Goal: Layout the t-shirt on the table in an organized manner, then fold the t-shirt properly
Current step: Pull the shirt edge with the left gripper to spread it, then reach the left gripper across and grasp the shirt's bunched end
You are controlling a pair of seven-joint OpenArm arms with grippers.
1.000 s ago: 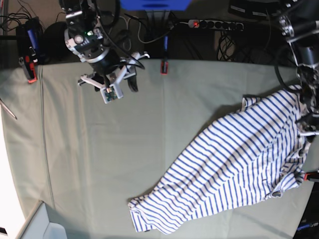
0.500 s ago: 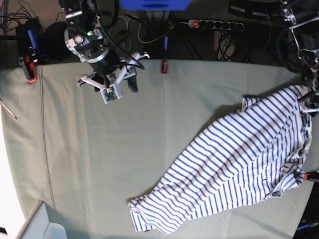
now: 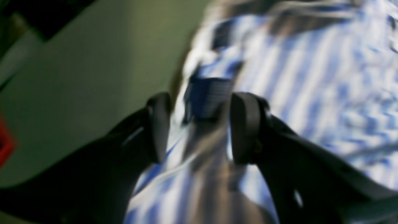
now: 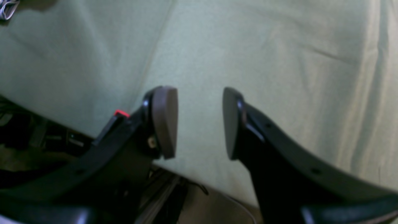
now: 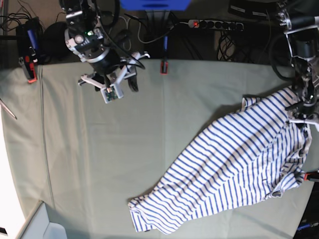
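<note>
The shirt (image 5: 234, 169) lies crumpled in a slanted heap on the desk's (image 5: 149, 149) right side in the base view, so you are in the layout step. Your left gripper (image 3: 199, 124) straddles a dark patch at its upper edge; blur hides whether it grips. Your right gripper (image 4: 199, 121) hangs apart over bare cloth, far off. Next, secure that edge and spread it.

Right arm (image 5: 92, 42) blk/silver w/ green LED, blk cables, right gripper (image 4: 199, 123) blk w/ brown pads, left gripper (image 3: 199, 127) blk, rounded fingers
</note>
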